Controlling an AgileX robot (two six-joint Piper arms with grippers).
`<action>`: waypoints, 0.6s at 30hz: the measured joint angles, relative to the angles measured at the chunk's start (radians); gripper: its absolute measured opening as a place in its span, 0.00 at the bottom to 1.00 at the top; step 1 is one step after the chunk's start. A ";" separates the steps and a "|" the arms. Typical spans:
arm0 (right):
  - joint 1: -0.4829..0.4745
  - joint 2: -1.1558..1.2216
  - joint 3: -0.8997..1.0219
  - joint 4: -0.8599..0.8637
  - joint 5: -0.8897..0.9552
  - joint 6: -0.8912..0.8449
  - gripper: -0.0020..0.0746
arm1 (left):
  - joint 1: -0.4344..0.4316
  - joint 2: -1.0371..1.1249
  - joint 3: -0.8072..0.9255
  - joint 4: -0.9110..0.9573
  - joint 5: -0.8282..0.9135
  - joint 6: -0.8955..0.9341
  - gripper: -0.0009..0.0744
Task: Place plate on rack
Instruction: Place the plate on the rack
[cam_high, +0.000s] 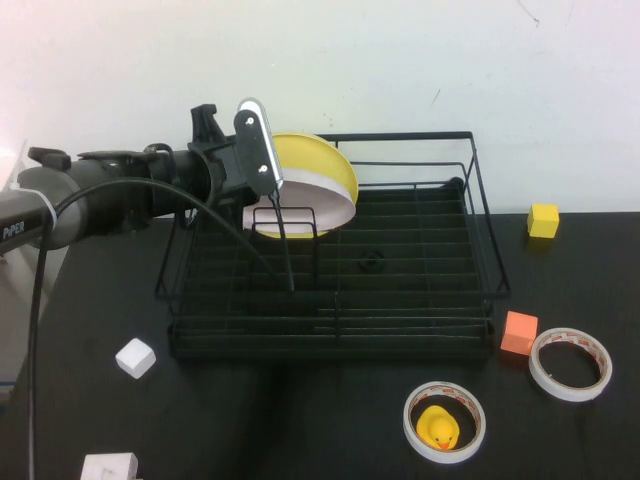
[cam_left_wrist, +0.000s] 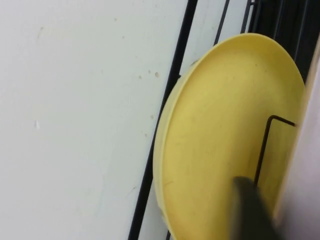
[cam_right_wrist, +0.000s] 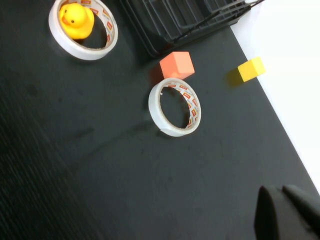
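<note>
Left jaws opening at plate (cam_high: 296, 214) on-edge in rack (cam_high: 487, 262)

My left gripper (cam_high: 262, 190) hides part of the plate (cam_high: 300, 205); my right gripper (cam_right_wrist: 287, 212) is cropped, its fingers shut.

Two plates (cam_high: 300, 200), two tape rolls (cam_high: 570, 363), four cubes (cam_high: 543, 220).

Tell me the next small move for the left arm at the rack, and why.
Probably open the left gripper wider and back off. The plate already stands on edge in the rack, leaning beside the yellow plate with an upright divider in front of it, so it looks seated. The right gripper hangs over the table by the tape rolls, out of the way.
</note>
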 joint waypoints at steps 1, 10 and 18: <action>0.000 0.000 0.000 0.000 0.002 0.002 0.02 | 0.000 0.001 0.000 -0.002 0.000 -0.006 0.39; 0.000 0.000 0.000 -0.008 0.002 0.008 0.02 | 0.000 0.003 0.000 -0.004 0.005 -0.036 0.73; 0.000 0.000 0.000 -0.022 0.002 0.025 0.02 | 0.000 -0.021 0.000 -0.004 0.024 -0.260 0.52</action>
